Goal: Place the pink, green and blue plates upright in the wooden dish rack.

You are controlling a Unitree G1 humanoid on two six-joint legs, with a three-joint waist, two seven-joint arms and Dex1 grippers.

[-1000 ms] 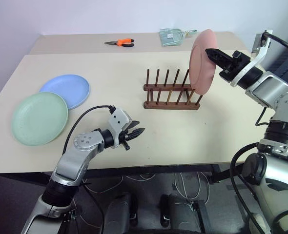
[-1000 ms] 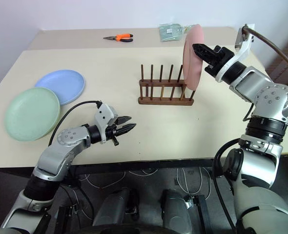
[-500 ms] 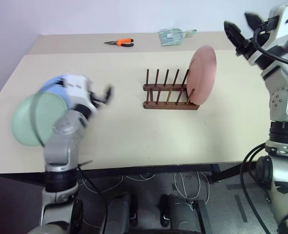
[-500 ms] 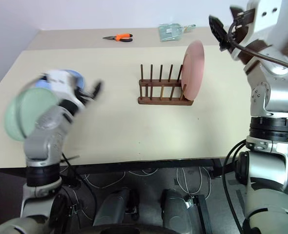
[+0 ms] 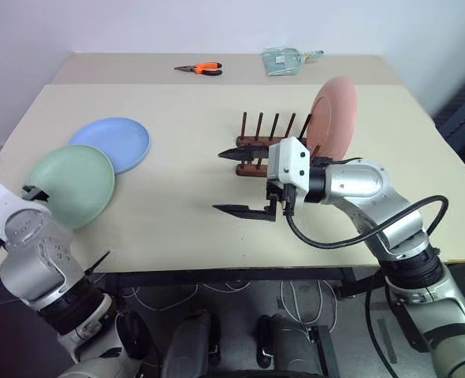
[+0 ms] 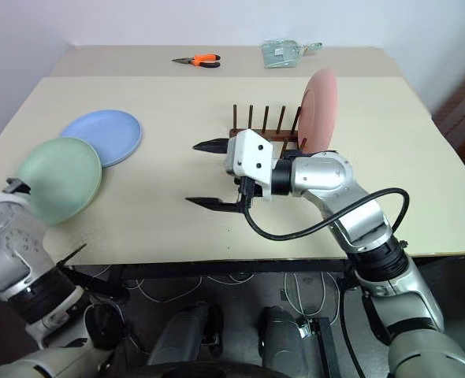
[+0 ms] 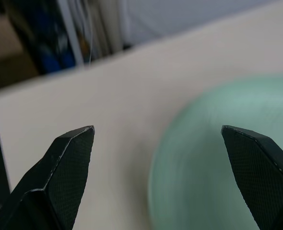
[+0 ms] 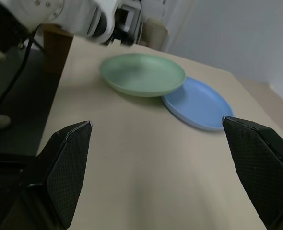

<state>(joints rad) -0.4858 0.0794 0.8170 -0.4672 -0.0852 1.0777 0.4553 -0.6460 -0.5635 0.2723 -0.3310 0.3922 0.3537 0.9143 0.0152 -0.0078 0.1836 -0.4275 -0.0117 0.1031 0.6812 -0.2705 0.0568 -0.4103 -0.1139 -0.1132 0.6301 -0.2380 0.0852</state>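
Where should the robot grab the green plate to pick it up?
Probably by its rim at the table-edge side, coming in low from the robot's left. The green plate lies flat, its far edge resting over the blue plate, so the near rim is free. The open left gripper already faces that edge.

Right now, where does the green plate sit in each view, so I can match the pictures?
Left eye view: green plate, table's left side.
Right eye view: left side too.
Left wrist view: ahead of the left gripper.
Right wrist view: far across the table.
Shared landmark: blue plate, tucked partly beneath it.
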